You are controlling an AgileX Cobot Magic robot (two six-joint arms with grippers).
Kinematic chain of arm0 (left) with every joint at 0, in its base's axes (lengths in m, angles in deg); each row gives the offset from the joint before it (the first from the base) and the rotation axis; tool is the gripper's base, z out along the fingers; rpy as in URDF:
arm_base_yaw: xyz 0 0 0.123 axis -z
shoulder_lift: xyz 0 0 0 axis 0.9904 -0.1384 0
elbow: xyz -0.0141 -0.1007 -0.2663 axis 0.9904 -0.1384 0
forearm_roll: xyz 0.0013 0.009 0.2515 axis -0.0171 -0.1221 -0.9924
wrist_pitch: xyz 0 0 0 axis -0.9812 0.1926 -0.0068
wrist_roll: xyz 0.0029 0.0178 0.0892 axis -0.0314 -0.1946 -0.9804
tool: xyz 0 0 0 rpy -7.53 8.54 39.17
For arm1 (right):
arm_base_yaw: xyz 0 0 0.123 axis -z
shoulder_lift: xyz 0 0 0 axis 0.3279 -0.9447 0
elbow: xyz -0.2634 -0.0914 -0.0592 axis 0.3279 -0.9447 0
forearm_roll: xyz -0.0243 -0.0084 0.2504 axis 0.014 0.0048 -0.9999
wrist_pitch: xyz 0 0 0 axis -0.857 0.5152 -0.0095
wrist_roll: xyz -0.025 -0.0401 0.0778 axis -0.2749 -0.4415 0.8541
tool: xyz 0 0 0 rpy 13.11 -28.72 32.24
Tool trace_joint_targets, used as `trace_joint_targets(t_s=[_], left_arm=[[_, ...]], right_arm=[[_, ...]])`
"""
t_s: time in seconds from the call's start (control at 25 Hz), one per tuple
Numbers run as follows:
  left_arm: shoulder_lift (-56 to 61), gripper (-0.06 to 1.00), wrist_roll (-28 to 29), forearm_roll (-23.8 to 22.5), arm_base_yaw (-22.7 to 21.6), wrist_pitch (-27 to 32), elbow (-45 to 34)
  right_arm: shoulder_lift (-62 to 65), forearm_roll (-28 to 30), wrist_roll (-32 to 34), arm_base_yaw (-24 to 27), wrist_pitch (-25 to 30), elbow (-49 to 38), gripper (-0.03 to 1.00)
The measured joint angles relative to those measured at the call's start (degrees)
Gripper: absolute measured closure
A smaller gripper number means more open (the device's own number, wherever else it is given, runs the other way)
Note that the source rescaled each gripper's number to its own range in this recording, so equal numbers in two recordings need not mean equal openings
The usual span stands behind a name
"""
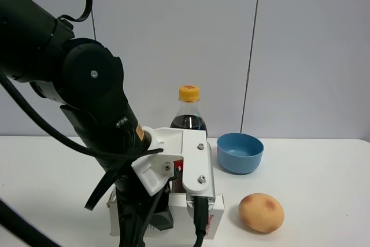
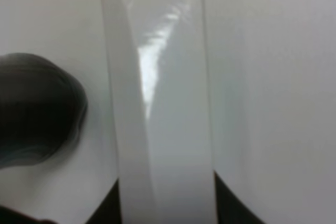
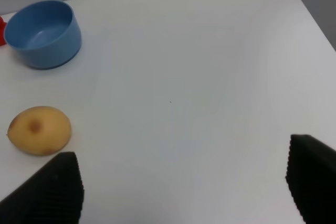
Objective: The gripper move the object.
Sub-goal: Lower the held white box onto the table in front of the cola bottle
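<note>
My left claw [image 1: 161,219] is down on the box [image 1: 218,217], which it holds just above the near edge of the desk [image 1: 324,172], about midway along it. The arm and its white bracket [image 1: 193,166] cover most of the box. Only its two ends and part of its middle show. The right end carries small red lettering, too small for me to read. The left wrist view is a close white blur with dark patches, but that claw is pinching.

Behind the box, toward the far edge, stands a dark cola bottle [image 1: 189,114] with a yellow cap. The bracket hides its label. A blue bowl [image 1: 240,153] sits just right of the bottle. A tan bun [image 1: 262,213] lies near the near edge, right of the box and apart from it. An orange sticker [image 1: 139,133] on the arm is unreadable.

My right claw [image 3: 181,150] is spread wide over bare desk with nothing between its fingers [image 3: 55,187].
</note>
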Motion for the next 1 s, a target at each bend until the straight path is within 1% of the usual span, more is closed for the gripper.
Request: trace_joint_targets(t_s=[0.12, 0.36, 0.52, 0.8, 1.0], left_arm=[[-0.94, 0.94, -0.68, 1.53, 0.0, -1.27, 0.0], [-3.06, 0.94, -4.27, 4.91, 0.0, -2.64, 0.0], [-4.0, 0.94, -4.8, 5.36, -0.28, -4.33, 0.0], [-5.04, 0.94, -4.8, 5.66, -1.53, -4.44, 0.0], [-5.26, 0.94, -5.58, 6.04, -1.53, -4.38, 0.0]], right_arm=[[0.0, 0.0, 0.0, 0.0, 0.0, 0.0, -0.03], [0.0, 0.0, 0.0, 0.0, 0.0, 0.0, -0.03], [0.0, 0.0, 0.0, 0.0, 0.0, 0.0, -0.03], [0.0, 0.0, 0.0, 0.0, 0.0, 0.0, -0.03], [0.0, 0.0, 0.0, 0.0, 0.0, 0.0, -0.03]])
